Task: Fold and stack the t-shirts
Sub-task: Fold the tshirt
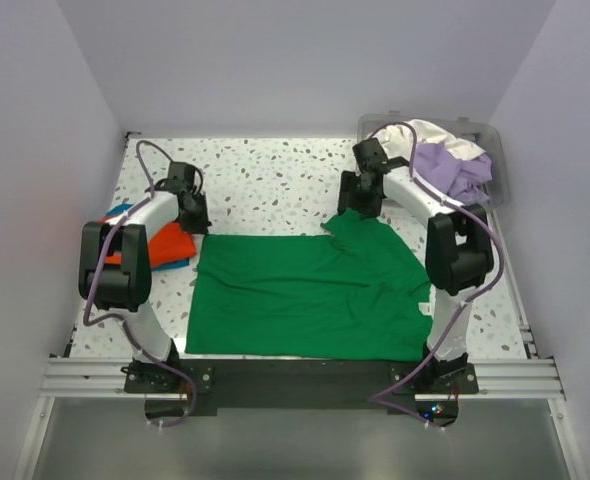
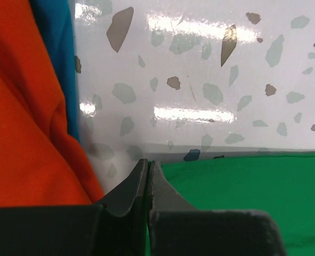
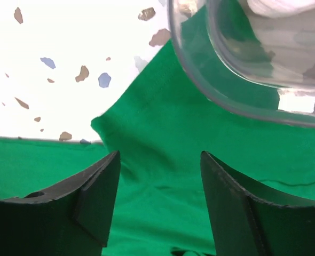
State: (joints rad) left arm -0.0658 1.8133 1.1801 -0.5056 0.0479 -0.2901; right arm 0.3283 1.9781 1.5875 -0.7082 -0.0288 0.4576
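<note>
A bright green t-shirt (image 1: 305,295) lies spread flat across the middle of the table. My left gripper (image 1: 197,225) sits at its far-left corner, shut, with a sliver of green cloth (image 2: 253,197) showing between the jaws (image 2: 148,162). My right gripper (image 1: 358,212) hovers over the far-right sleeve, open, the green cloth (image 3: 157,96) lying below and between its fingers (image 3: 160,157). An orange t-shirt (image 1: 170,243) (image 2: 24,133) lies folded on a blue one (image 1: 115,212) (image 2: 53,42) at the left. Lavender (image 1: 455,165) and white (image 1: 440,135) t-shirts sit crumpled in the bin.
The clear plastic bin (image 1: 498,180) stands at the far-right corner, and its curved wall (image 3: 200,69) is close above the right gripper. Speckled tabletop (image 1: 265,180) shows behind the green shirt. Enclosure walls stand on three sides.
</note>
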